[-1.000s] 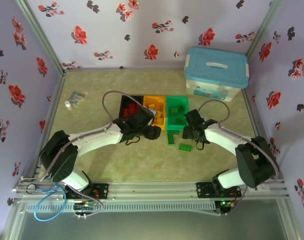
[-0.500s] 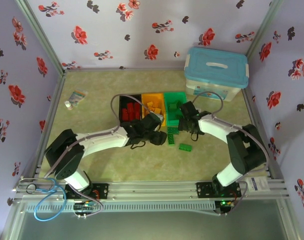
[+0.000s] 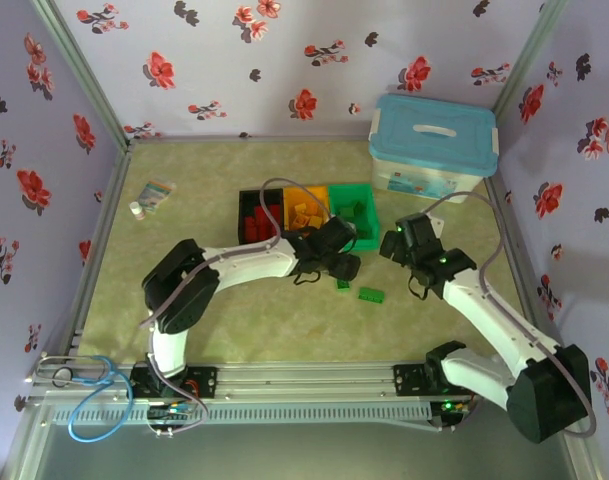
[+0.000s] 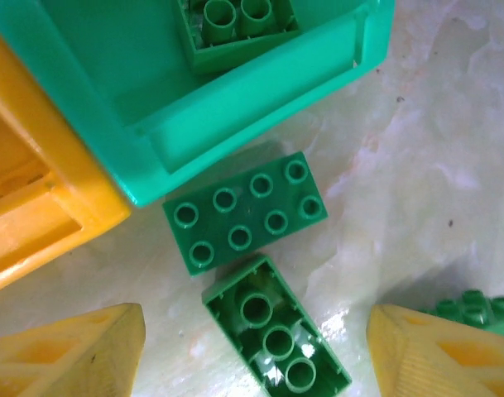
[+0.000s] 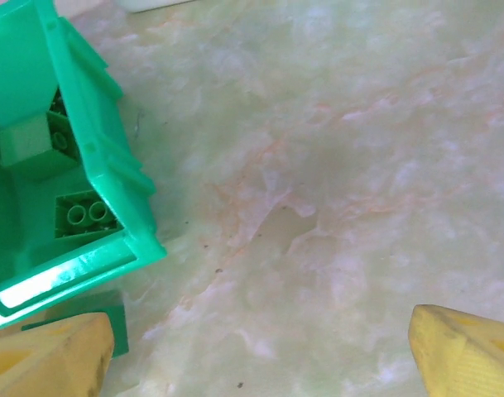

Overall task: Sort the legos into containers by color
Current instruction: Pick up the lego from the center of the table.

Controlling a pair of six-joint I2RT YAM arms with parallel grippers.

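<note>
Lower the empty, spread-apart left end effector (image 4: 253,321) squarely over the overturned green plastic brick (image 4: 276,339), sparing the studs-up green eight-stud brick (image 4: 245,211) just beside it.

Green bin (image 5: 111,178) at left, green legos (image 5: 86,213) inside, marbled table (image 5: 343,165), end effector fingers (image 5: 463,351) spread wide

Wide-spread, empty left hand (image 4: 260,351) and right hand (image 5: 256,356), both low, forward.

The top camera looks down from high behind the near edge, taking in the whole bench (image 3: 204,170). Both wrist cameras face down, very close to it, and share the green bin's (image 4: 235,107) near wall.
</note>
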